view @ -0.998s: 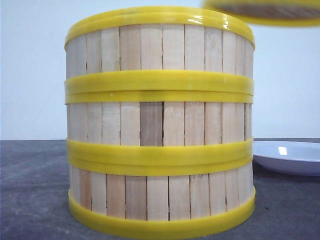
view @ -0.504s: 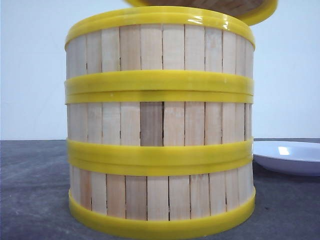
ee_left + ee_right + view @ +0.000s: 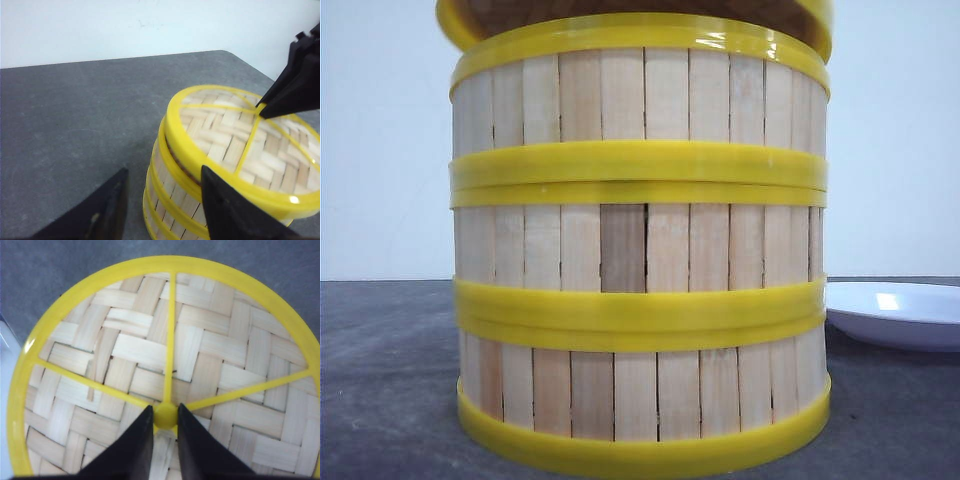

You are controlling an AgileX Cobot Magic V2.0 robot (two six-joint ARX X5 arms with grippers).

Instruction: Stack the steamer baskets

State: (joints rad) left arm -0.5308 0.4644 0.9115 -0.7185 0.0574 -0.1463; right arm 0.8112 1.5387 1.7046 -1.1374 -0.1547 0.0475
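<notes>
Stack of three steamer baskets [image 3: 640, 250], already built on the worktop [image 3: 75, 115]; domed woven lid [image 3: 165, 370], pinched by its knob [image 3: 165, 415] between the right fingers [image 3: 165, 432], is held just above, unseated; left fingers [image 3: 162, 205], spread, flank the stack empty.

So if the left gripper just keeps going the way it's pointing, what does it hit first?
Probably the lid on the stack: its yellow rim lies right ahead of the open left gripper. Depth is unclear.
</notes>
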